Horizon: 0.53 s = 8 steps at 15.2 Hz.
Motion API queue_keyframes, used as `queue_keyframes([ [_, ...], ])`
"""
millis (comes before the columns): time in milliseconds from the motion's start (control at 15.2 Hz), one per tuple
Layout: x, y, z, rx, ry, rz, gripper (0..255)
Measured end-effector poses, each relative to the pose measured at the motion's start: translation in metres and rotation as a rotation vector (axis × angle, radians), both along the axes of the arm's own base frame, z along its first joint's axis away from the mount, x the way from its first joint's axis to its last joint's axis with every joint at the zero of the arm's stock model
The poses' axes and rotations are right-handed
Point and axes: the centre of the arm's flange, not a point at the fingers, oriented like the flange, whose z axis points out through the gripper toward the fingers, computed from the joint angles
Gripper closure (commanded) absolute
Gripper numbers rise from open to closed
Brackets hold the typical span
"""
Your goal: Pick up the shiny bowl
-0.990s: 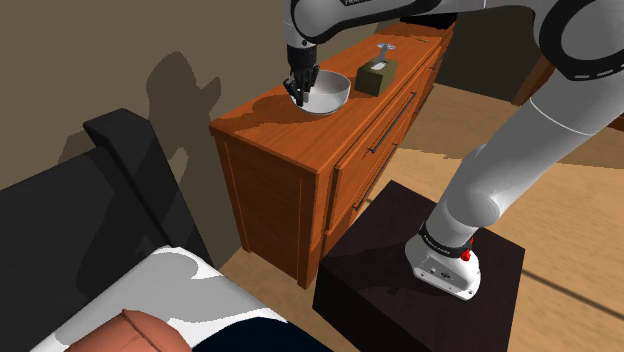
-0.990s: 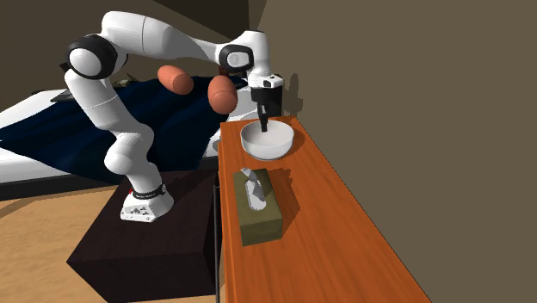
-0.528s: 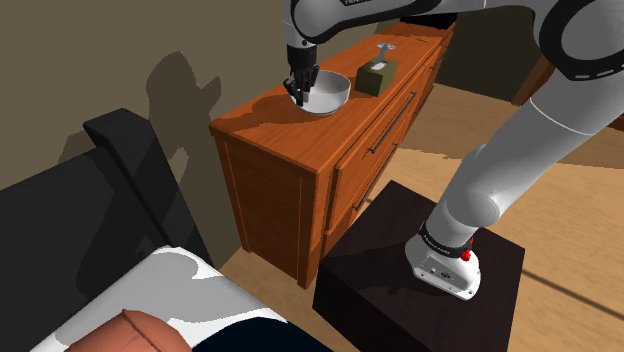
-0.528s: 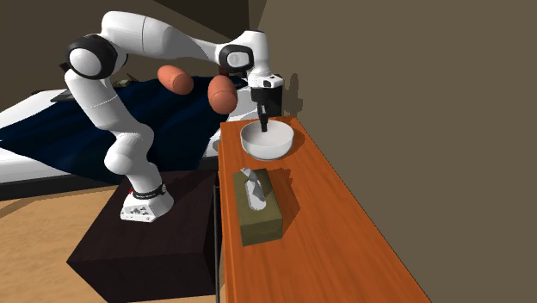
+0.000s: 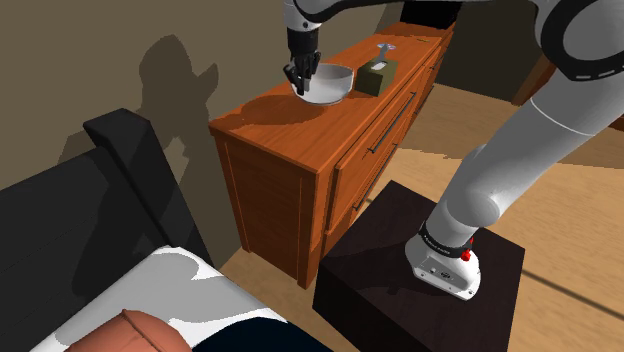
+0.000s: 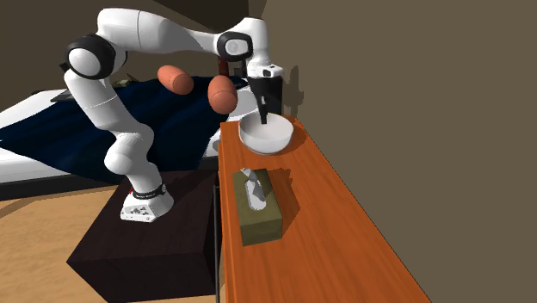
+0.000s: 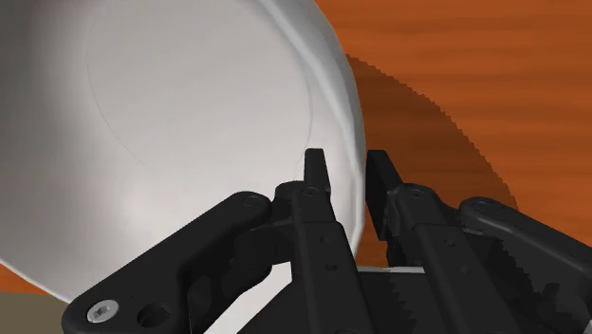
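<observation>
A pale grey bowl (image 5: 330,85) hangs a little above the orange wooden dresser top (image 5: 290,120), its shadow on the wood beneath it. My black gripper (image 5: 301,80) is shut on the bowl's rim, one finger inside and one outside. In the second exterior view the bowl (image 6: 268,137) is lifted off the dresser top (image 6: 318,215) with the gripper (image 6: 262,121) clasping its rim from above. The wrist view has the bowl (image 7: 180,133) close up, its wall pinched at the gripper (image 7: 347,173).
An olive tissue box (image 5: 377,76) stands on the dresser beside the bowl, also the tissue box (image 6: 257,207) nearer the second camera. A bed with dark cover (image 6: 103,120) and a black headboard (image 5: 140,170) lie beside the dresser. A wall runs behind the dresser.
The gripper has risen with the bowl in it; the bowl has left the dresser top and now hangs above it.
</observation>
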Motion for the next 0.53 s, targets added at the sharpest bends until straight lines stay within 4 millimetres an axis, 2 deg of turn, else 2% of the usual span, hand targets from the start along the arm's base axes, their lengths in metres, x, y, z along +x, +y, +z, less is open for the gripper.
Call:
queue_keyframes([
  [528, 0.001, 0.0, 0.04, 0.0, 0.0, 0.0, 255],
])
